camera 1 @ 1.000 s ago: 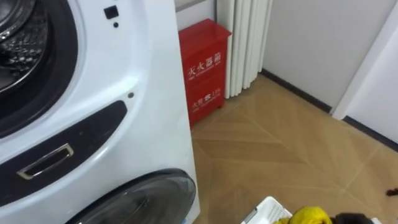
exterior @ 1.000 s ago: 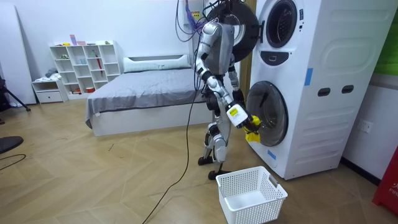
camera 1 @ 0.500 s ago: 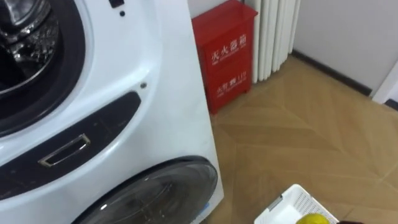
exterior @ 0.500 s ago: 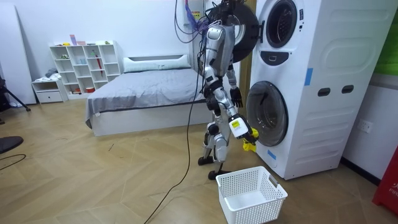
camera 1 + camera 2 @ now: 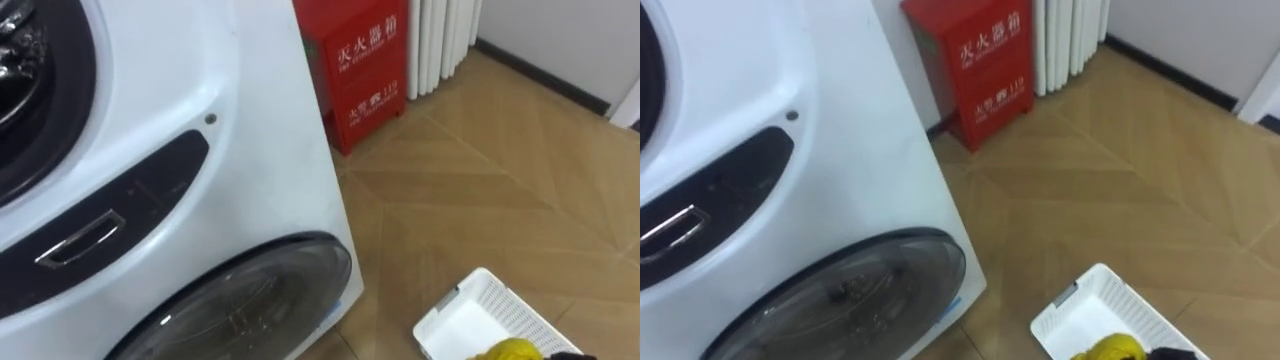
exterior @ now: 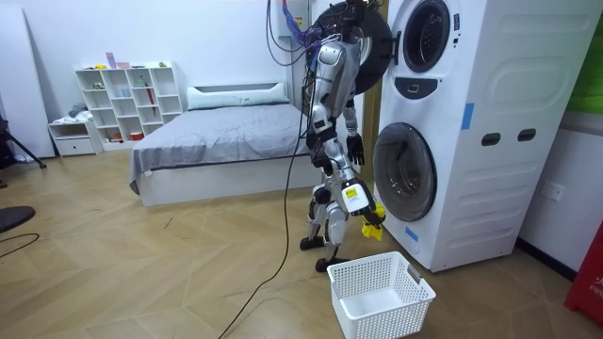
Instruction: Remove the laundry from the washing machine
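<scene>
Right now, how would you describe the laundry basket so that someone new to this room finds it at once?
Start at the tall white washing machine on the room view's right. On the wooden floor before its lower door stands the basket. It alone is a low, open, white box with lattice walls; the red cabinet nearby is closed and solid.

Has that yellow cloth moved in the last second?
Yes. In the room view the yellow cloth in the right robot hand has gone down and away from the lower washer door, toward the white basket.
</scene>
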{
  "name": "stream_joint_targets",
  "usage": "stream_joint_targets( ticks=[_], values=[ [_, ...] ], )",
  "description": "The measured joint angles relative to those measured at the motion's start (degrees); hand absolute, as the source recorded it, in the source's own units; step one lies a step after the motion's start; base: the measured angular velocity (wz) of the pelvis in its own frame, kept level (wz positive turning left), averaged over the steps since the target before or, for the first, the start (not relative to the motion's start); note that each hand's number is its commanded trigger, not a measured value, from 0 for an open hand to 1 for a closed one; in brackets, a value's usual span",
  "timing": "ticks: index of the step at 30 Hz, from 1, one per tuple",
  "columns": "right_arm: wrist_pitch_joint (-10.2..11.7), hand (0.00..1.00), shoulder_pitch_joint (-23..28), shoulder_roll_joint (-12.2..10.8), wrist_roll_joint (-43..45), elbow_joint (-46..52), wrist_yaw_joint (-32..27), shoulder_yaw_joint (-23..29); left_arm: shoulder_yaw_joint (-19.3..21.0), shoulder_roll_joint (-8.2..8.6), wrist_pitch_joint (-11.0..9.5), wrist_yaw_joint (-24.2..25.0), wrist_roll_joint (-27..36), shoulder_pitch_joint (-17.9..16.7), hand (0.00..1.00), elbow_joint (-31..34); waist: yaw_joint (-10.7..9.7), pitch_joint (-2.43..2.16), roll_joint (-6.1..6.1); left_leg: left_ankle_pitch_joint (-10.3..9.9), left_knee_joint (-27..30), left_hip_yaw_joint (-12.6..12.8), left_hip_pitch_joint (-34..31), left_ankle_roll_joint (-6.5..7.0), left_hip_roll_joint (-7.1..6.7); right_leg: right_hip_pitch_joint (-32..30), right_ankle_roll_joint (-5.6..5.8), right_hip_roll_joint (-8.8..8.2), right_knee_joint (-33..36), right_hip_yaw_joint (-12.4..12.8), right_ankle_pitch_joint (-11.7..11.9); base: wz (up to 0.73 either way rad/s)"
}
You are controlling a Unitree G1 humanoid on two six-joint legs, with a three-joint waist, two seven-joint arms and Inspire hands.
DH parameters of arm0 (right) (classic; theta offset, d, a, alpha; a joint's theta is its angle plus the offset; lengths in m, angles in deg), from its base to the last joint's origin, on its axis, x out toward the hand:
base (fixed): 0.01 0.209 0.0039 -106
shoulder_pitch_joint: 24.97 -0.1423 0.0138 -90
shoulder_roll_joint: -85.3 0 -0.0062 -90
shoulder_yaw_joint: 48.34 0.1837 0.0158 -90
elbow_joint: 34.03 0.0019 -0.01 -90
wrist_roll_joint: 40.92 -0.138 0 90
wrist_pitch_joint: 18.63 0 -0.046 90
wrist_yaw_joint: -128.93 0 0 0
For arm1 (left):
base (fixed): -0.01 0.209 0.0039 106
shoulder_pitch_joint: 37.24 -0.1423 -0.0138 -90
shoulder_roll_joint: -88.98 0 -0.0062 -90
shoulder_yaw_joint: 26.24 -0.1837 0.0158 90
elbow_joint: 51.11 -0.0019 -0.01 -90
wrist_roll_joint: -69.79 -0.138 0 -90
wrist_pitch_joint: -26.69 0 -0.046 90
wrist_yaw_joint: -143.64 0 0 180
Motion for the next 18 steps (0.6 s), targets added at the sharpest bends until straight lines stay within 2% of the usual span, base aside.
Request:
stream_joint_targets(
  ticks=[1,2,3,13,18],
  values=[
    [0.05,0.2,-0.35,0.01,0.01,0.0,-0.28,0.09,0.0,0.09,0.0,0.0,0.6,0.02,0.0,0.0,-0.15,0.01,-0.02,0.04,0.0,-0.01,-0.15,0.07,-0.12,-0.23,0.03,-0.1,0.24,-0.03,-0.09,0.05],
    [0.14,0.05,-0.92,0.01,0.01,0.0,-1.06,0.33,0.0,0.15,0.0,0.0,1.6,0.1,0.0,0.0,-0.18,0.01,-0.02,0.12,0.02,0.0,-0.4,0.19,-0.23,-0.46,0.04,-0.22,0.3,-0.06,-0.1,0.07],
    [0.19,0.0,-1.27,0.01,0.01,0.03,-1.75,0.49,0.0,0.15,0.0,-0.03,2.13,0.1,0.0,0.0,-0.18,0.01,-0.05,0.15,0.02,-0.02,-0.41,0.24,-0.28,-0.42,0.08,-0.31,0.33,-0.16,-0.12,0.06],
    [0.87,0.0,-1.53,0.27,0.02,3.34,-4.79,0.83,-0.17,0.16,0.08,-0.73,2.18,0.21,0.0,-0.04,-0.29,0.09,-0.18,0.25,0.06,-0.08,-0.47,0.38,-0.43,-0.41,0.3,-0.65,0.41,-0.53,-0.28,0.02],
    [0.86,0.0,-1.95,1.81,0.24,4.55,-5.79,1.58,-0.27,0.16,0.39,-0.73,2.15,0.07,0.0,0.21,-0.26,0.1,-0.19,0.25,0.09,-0.06,-0.55,0.38,-0.47,-0.43,0.34,-0.75,0.41,-0.6,-0.36,0.0]
  ],
)
